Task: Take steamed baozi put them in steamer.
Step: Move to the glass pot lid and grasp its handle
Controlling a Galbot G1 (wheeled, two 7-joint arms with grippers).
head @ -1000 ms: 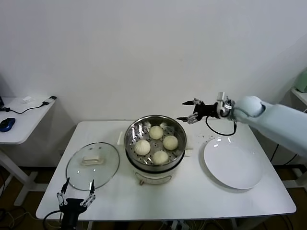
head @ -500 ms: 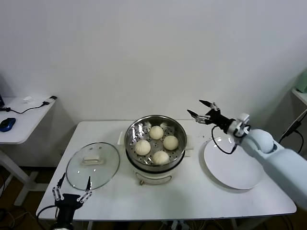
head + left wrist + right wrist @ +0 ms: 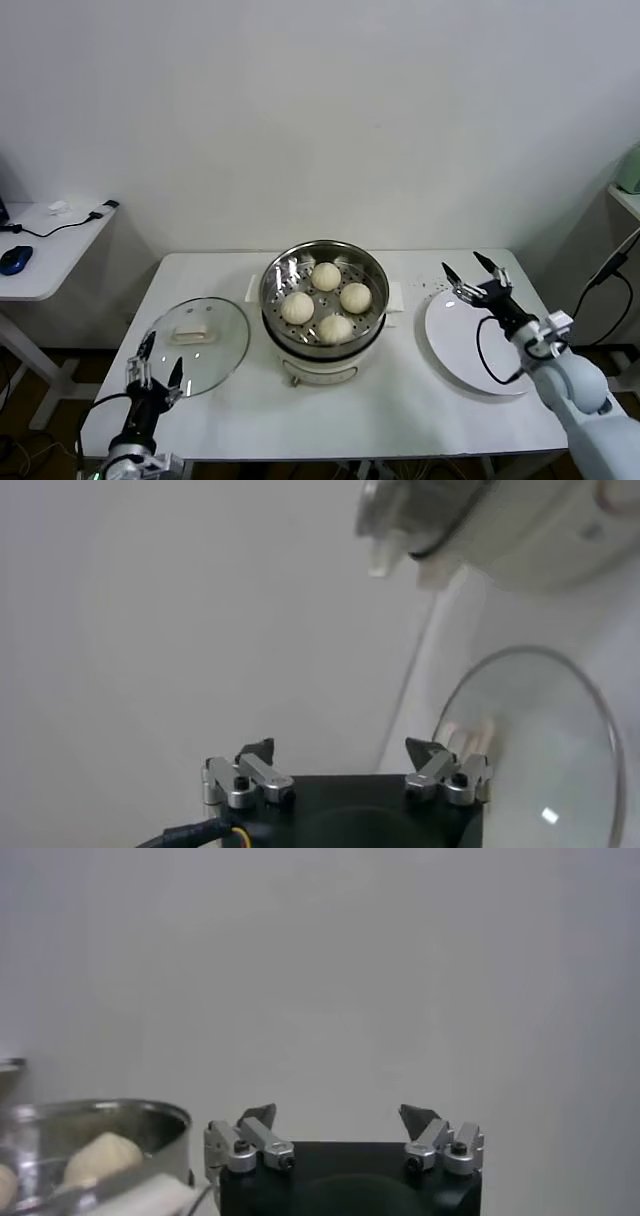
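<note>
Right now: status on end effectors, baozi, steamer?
Right end effector open, empty, above the white plate. Left end effector open, raised by the glass lid. Four baozi in the steamer. Nothing obstructing.

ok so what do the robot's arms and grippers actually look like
The right arm has a smooth, pale blue-white shell with a rounded joint. Both the right gripper and the left gripper have black bodies, silver metal finger links with dark screws, and black pointed tips. Thin black cables loop beside each wrist; the left wrist view also shows a yellow wire.
</note>
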